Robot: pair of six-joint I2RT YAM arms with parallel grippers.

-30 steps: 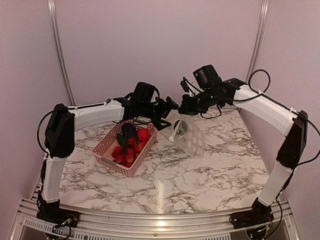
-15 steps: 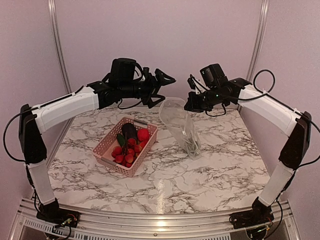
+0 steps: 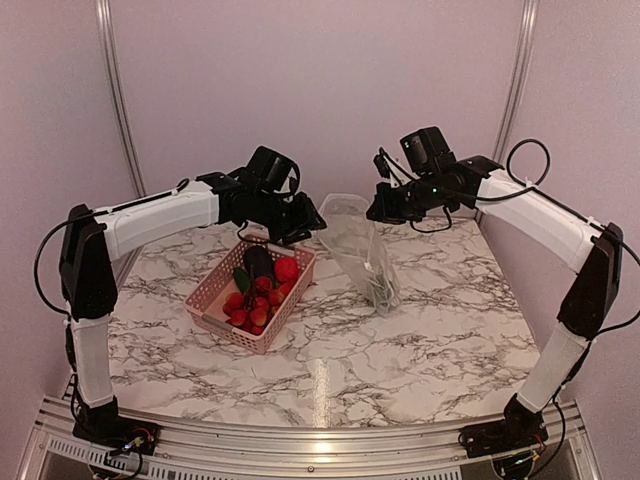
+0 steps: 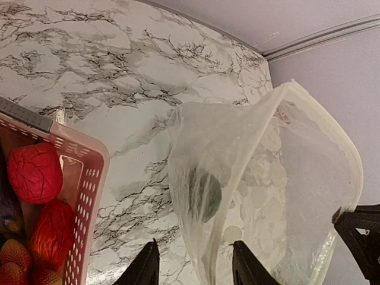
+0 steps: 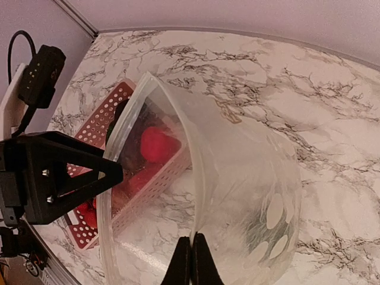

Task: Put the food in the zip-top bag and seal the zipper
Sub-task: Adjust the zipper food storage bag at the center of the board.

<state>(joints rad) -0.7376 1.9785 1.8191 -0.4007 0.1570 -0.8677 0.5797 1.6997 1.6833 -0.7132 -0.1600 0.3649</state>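
Note:
The clear zip-top bag hangs upright with its mouth open. My right gripper is shut on its rim by the zipper. A green piece of food lies in the bag's bottom. My left gripper is at the mouth's left side, open, jaws apart, with the bag's near wall between them. More food sits in the pink basket: an eggplant, a red tomato and red strawberry-like pieces.
The pink basket stands on the marble table just left of the bag, its far corner close under my left gripper. Purple walls close the back and the sides.
My left arm moved to the bag's left rim, and its jaws have narrowed. The bag hangs from the right gripper as before.

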